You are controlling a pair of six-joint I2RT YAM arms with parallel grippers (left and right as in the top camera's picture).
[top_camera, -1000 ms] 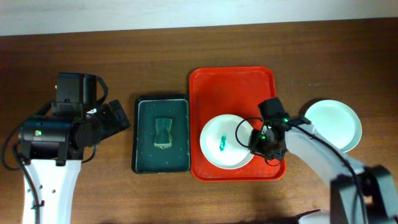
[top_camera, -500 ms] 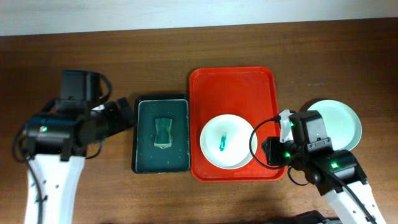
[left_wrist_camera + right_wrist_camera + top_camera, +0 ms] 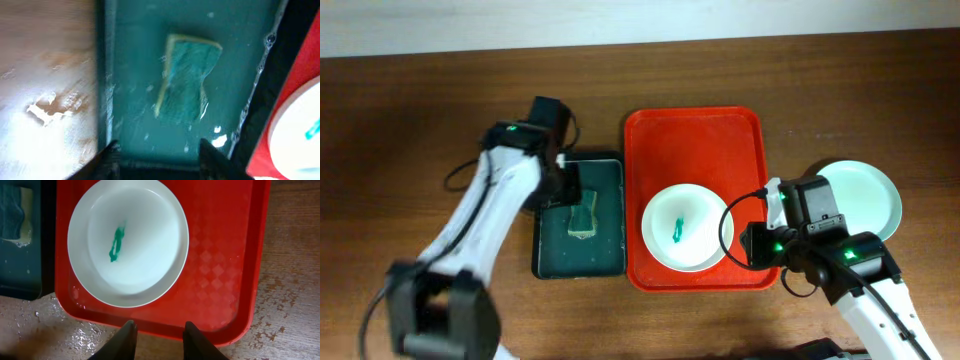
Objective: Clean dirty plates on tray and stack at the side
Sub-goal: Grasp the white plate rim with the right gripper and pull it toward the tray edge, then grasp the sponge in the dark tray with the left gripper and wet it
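Note:
A white plate with a teal smear lies in the red tray, toward its front. The right wrist view shows the same plate and tray. My right gripper hangs open over the tray's near rim, short of the plate, with nothing between its fingers. In the overhead view the right gripper is at the tray's front right corner. A pale mint plate rests on the table to the right of the tray. My left gripper is open above the dark tray, and holds nothing.
A dark green tray holding water and a green-yellow sponge sits left of the red tray. In the left wrist view the sponge lies just ahead of my fingertips. Wet patches mark the wooden table around both trays.
My left arm swung from the table's left side to over the dark tray, and its jaws narrowed. My right arm drew back from the white plate to the tray's front right corner.

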